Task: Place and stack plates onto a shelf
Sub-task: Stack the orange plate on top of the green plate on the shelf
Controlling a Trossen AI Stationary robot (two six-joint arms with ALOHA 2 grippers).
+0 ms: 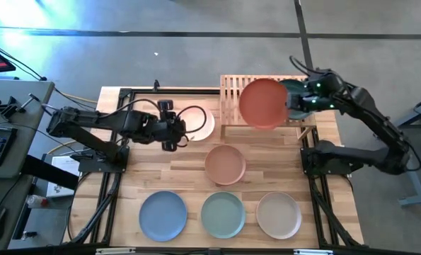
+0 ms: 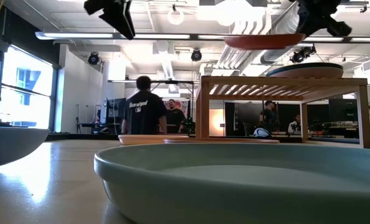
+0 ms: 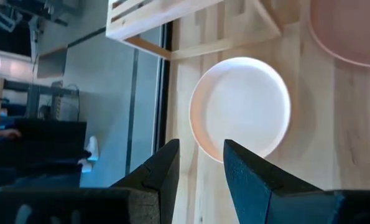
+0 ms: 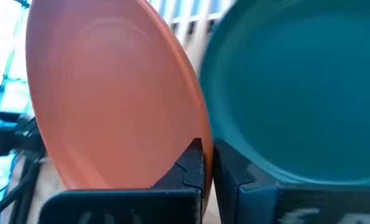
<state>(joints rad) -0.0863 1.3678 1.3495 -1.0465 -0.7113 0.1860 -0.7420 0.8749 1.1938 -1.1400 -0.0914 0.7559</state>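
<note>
Butcher-block table on a grey concrete floor; in the low view I see an open workshop behind it, with several people standing far off.

Shelf: a pale slatted rack at the far edge of the table, right of centre. A dark teal plate lies on its right half.

Right gripper: I have it above the shelf, clenched on the rim of the rust plate. My right wrist view shows the rim pinched between the two fingers, with the teal plate just beside it. The low view shows the rust plate roughly level and clear of the shelf top, not touching it.

Left gripper: raised over the table's left-centre, released, holding nothing. In my left wrist view the fingers stand slightly apart above the pale plate, which lies flat on the table just left of the shelf.

Other plates, all flat on the table: a salmon plate at the centre, in front of the shelf; along the near edge, from left to right, a blue plate, a mint plate and a beige plate, each apart from its neighbours. The mint plate fills the low view's foreground.
</note>
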